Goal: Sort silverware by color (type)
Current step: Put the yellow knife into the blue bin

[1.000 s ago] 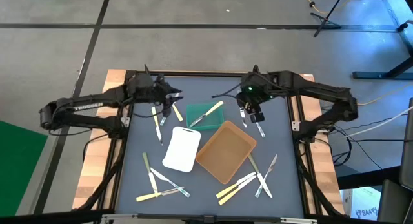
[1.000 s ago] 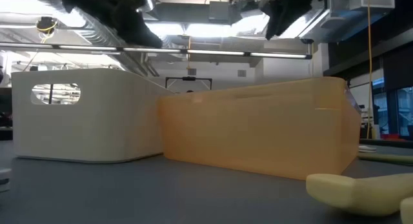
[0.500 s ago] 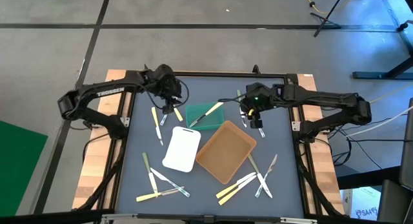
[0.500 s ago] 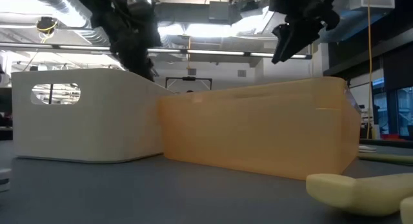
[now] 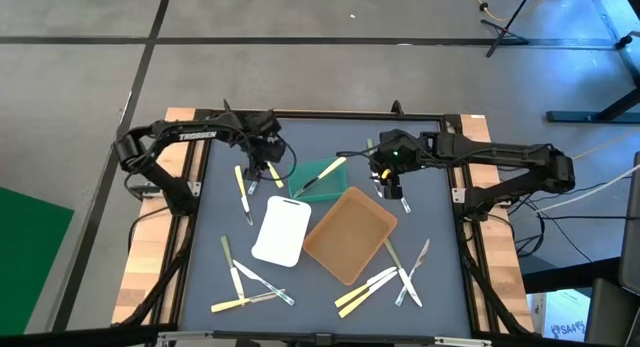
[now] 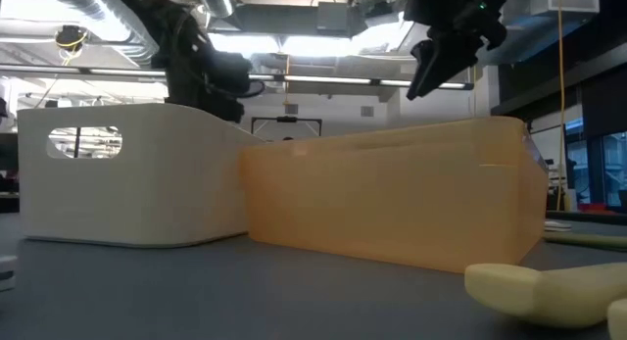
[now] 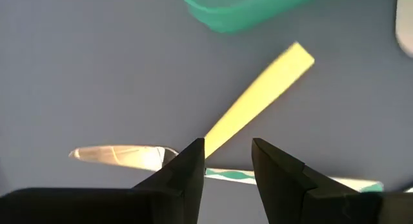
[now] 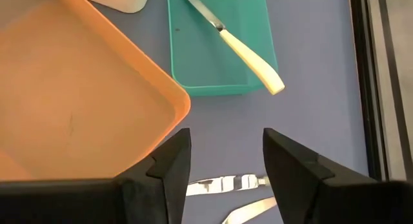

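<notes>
My left gripper hangs open over the far-left table. In the left wrist view its fingertips stand on either side of a pale yellow utensil handle, which lies on the mat across a knife with a green-striped handle. My right gripper is open by the brown tray's far corner. It hovers over a green-handled utensil and a clear-handled one on the mat. A cream-handled knife lies in the green tray with its handle end over the rim.
The white tray and the brown tray sit mid-table, with the green tray beyond them. More utensils lie scattered near-left and near-right. In the low view both trays block the far table.
Both grippers have come down toward the table. The left one moved a little toward the near edge and now sits over the yellow handle, while its arm swung round. The right one dropped beside the brown tray's far corner, then held still. No utensil has moved.
</notes>
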`<state>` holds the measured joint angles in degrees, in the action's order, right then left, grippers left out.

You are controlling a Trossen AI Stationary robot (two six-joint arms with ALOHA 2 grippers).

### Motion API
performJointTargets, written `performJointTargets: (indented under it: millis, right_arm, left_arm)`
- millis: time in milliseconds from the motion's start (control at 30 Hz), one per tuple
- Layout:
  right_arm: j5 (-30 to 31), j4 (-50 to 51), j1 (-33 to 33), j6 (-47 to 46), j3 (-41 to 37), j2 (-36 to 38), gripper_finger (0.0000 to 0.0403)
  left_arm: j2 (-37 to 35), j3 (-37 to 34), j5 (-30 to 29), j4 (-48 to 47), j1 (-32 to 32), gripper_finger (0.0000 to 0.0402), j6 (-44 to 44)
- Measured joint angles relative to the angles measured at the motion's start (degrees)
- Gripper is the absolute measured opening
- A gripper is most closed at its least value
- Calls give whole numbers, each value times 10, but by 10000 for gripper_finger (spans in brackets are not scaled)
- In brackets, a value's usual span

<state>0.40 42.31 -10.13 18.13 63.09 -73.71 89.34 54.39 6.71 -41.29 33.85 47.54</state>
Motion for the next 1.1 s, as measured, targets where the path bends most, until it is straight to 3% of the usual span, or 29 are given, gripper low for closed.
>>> performJointTargets:
  millis: [500, 1100]
  right_arm:
    - [0, -9, 0, 1, 0, 0, 179]
    - [0, -11, 0, 1, 0, 0, 179]
  left_arm:
    - [62, 0, -3, 31, -2, 123, 114]
    - [102, 1, -14, 48, -12, 123, 146]
